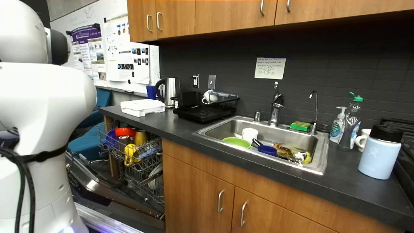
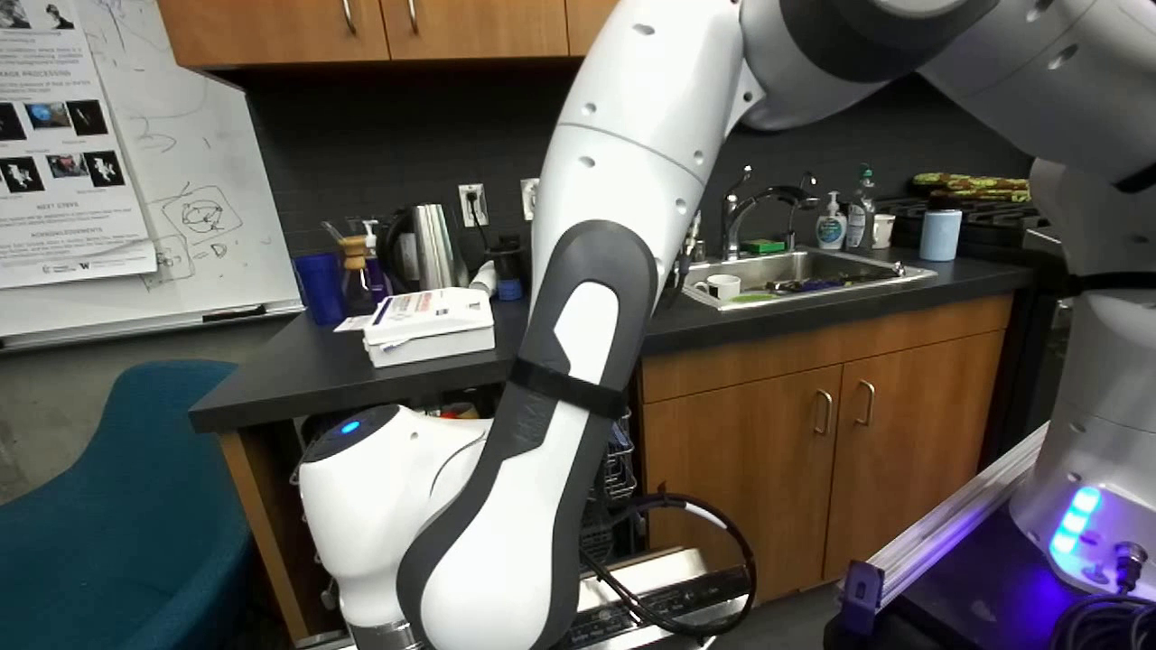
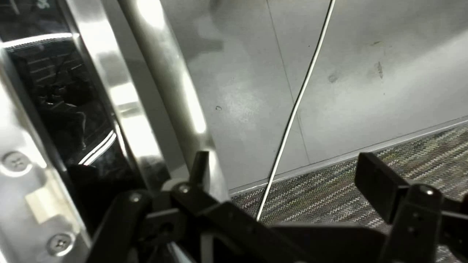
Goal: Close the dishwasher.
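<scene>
The dishwasher door (image 1: 97,189) is tilted far down and open in an exterior view. A wire rack (image 1: 145,161) of colourful dishes, with a yellow mug (image 1: 130,153) and a red bowl (image 1: 125,131), sticks out above it. The door's control panel edge (image 2: 659,571) also shows below my arm. In the wrist view, the door's black panel (image 3: 87,109) and tubular handle bar (image 3: 172,69) run along the left. My gripper (image 3: 287,171) is open and empty. Its left finger overlaps the handle's end; I cannot tell whether they touch. The gripper is out of sight in both exterior views.
A teal chair (image 2: 126,506) stands beside the counter end. Brown cabinets (image 1: 197,194) adjoin the dishwasher opening. A black cable loop (image 2: 745,551) hangs from my arm near the door. In the wrist view, a thin white cord (image 3: 292,113) crosses above grey floor (image 3: 248,91) and striped carpet (image 3: 314,197).
</scene>
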